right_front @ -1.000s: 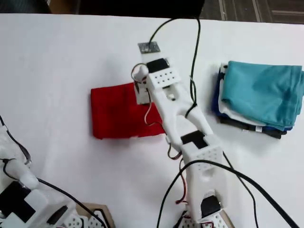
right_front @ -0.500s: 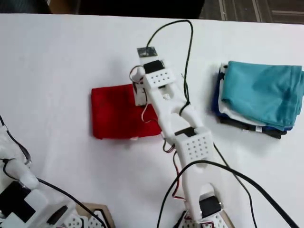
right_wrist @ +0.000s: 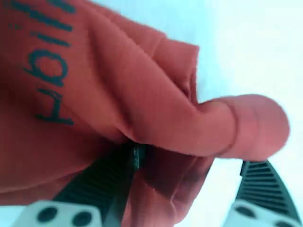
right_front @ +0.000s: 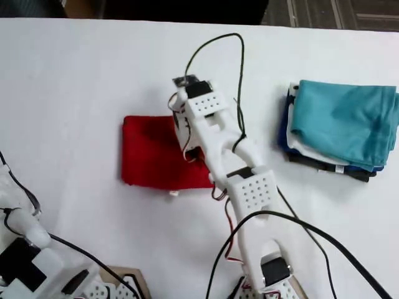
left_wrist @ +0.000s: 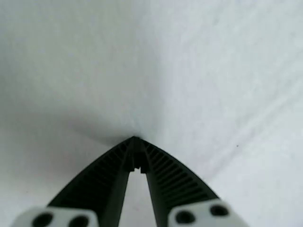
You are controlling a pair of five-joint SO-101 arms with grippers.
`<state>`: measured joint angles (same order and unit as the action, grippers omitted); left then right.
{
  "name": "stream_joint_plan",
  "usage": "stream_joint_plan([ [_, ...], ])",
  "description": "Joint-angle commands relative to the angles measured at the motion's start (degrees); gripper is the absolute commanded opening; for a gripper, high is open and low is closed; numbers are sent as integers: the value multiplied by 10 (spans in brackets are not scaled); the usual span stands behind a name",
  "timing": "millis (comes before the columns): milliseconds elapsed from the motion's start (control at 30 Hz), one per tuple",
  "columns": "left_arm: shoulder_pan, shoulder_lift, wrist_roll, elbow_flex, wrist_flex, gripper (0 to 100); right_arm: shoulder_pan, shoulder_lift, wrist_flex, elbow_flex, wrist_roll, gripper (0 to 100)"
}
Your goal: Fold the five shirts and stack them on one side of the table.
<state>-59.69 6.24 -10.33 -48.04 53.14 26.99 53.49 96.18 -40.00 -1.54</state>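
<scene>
As the right gripper (right_wrist: pixel 189 161) edges nearer, jaws spread astride its fold, the red shirt (right_front: pixel 153 156) shifts; stacking it rightward remains.

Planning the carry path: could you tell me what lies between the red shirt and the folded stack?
In the high view: the right arm and its black cable, over bare table.

A red shirt (right_front: pixel 153 156) with dark lettering is shown at frame centre, a teal shirt (right_front: pixel 343 121) at right; the bench (right_front: pixel 75 81) is white.
</scene>
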Motion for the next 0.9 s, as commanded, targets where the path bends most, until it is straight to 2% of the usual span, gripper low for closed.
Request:
stream_joint_plan([
  [0, 4, 9, 5, 0, -9, 28, -3, 17, 15, 0, 22, 322],
  [267, 4, 9, 5, 0, -9, 28, 9, 36, 7, -58, 25, 295],
  [333, 4, 9, 5, 0, -9, 28, 19, 43, 7, -73, 28, 214],
  [433, 4, 9, 5, 0, -9, 28, 25, 56, 7, -97, 23, 22],
  [467, 4, 9, 5, 0, -9, 28, 22, 60, 8, -102, 22, 10],
  [500, 4, 9, 5, 0, -9, 28, 20, 62, 10, -105, 22, 39],
  [633, 4, 9, 5, 0, -9, 28, -9, 61, 10, -115, 32, 22],
  [800, 4, 9, 5, 0, -9, 28, -54, 19, 18, -144, 138, 20],
  [867, 4, 9, 5, 0, -9, 28, -70, -26, 21, -126, 159, 20],
])
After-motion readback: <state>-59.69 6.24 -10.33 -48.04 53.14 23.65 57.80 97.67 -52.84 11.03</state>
